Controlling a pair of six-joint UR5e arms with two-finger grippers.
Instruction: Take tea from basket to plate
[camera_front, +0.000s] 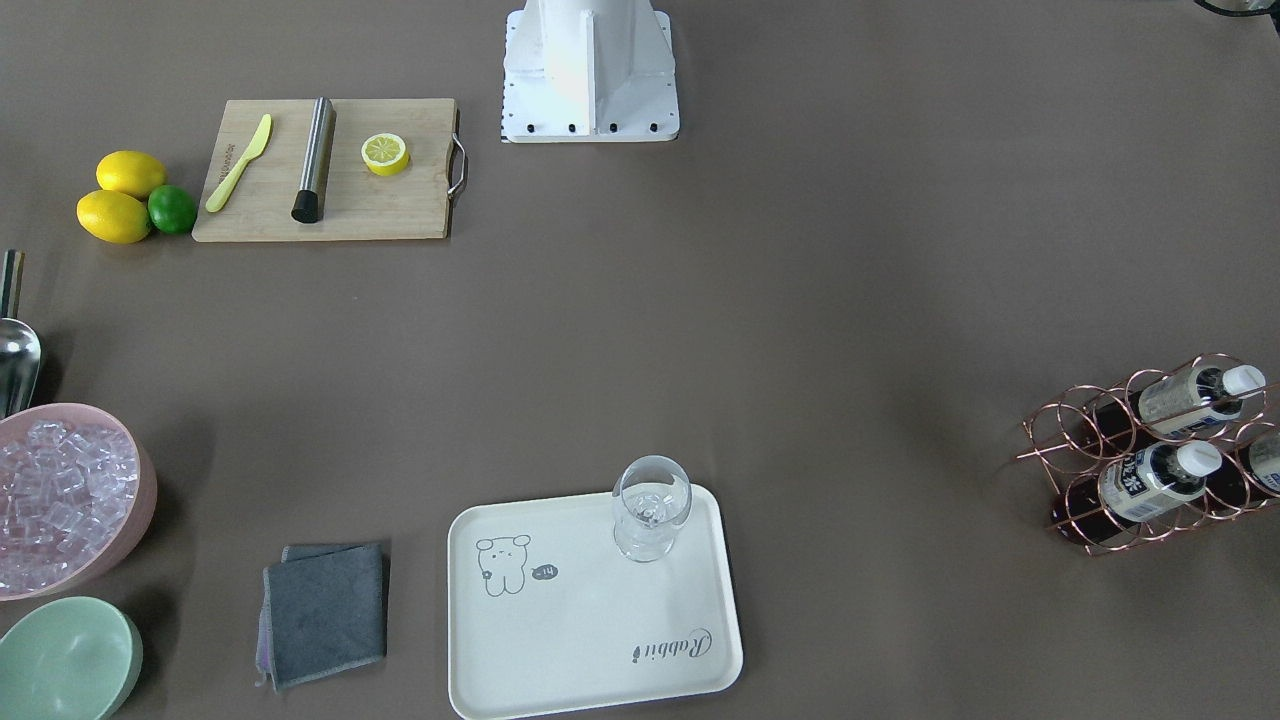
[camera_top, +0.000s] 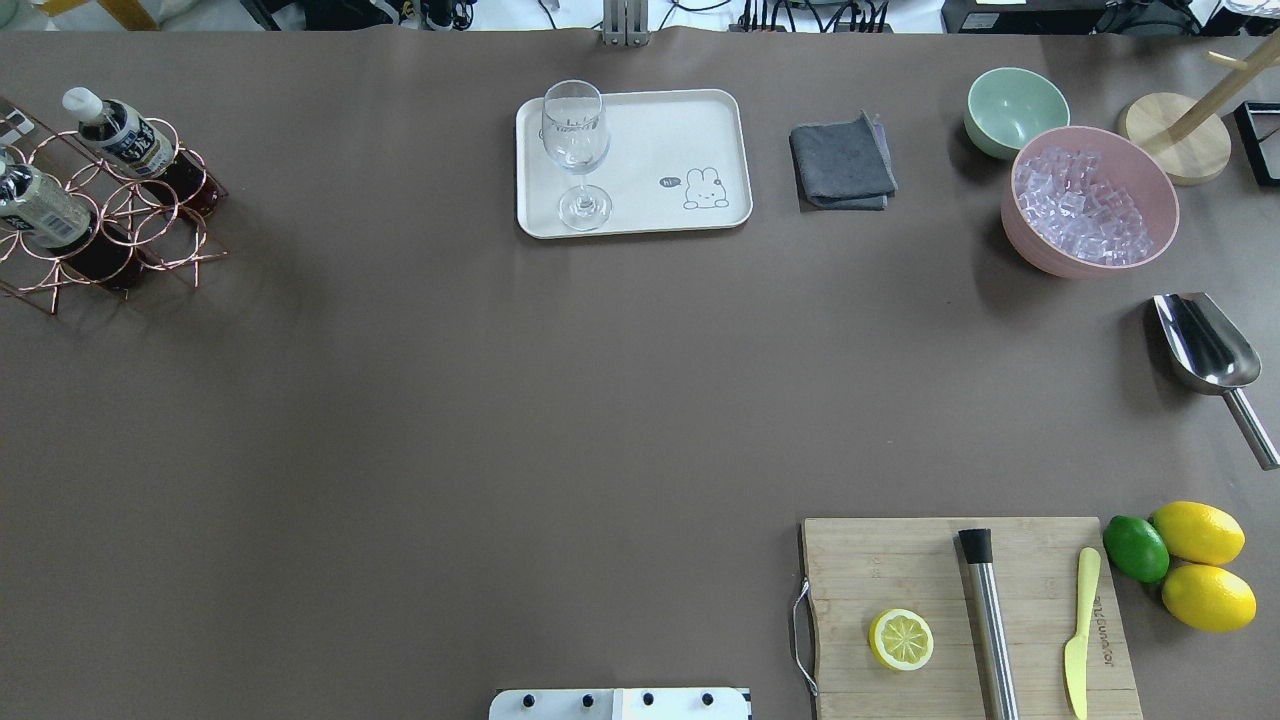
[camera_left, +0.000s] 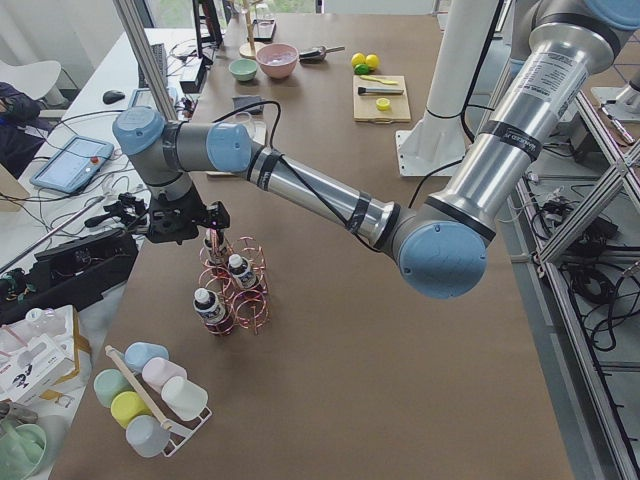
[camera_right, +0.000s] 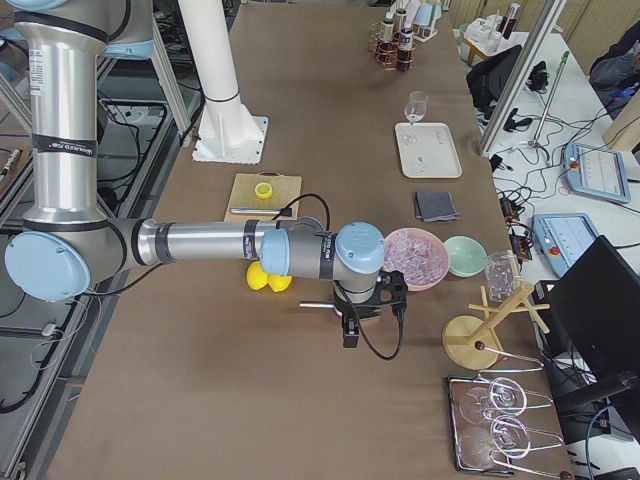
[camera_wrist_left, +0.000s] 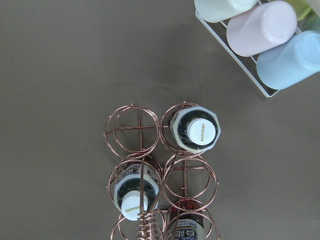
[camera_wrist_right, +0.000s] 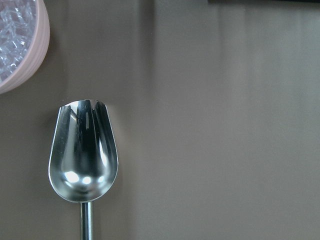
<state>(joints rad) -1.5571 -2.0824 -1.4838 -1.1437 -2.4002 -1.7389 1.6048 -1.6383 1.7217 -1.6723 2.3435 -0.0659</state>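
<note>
Standing in basket (camera_wrist_left: 140, 128), tea (camera_wrist_left: 196, 131), left tool (camera_left: 210, 228) just above

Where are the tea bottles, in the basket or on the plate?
In the basket: three capped bottles stand in its rings. The plate holds only a wine glass.

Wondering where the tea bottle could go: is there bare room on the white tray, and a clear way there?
On the tray only a wine glass stands, in one corner; the rest, from glass to bear drawing, is bare. The table between tray and basket is bare too. Crowded: the cloth, ice bowl and green bowl beside the tray.
</note>
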